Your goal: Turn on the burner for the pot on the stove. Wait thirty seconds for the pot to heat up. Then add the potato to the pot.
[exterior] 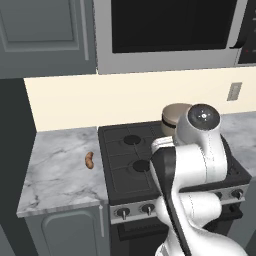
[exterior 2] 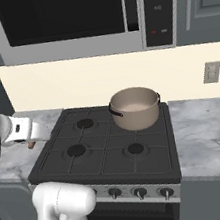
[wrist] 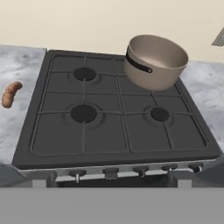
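Observation:
The tan pot stands lidless and empty on the back right burner of the black stove. No flame shows on any burner. Left of the stove, the orange-brown potato lies on the marble counter. My gripper hovers in front of and above the stove's front edge, open, its fingertips spread wide at the bottom corners of the hand view with nothing between them. Small dark knobs line the silver front panel just below it.
A microwave hangs above the stove. Marble counter runs on the left and on the right. A wall socket sits on the cream backsplash. My white arm covers the stove's right half in the left base view.

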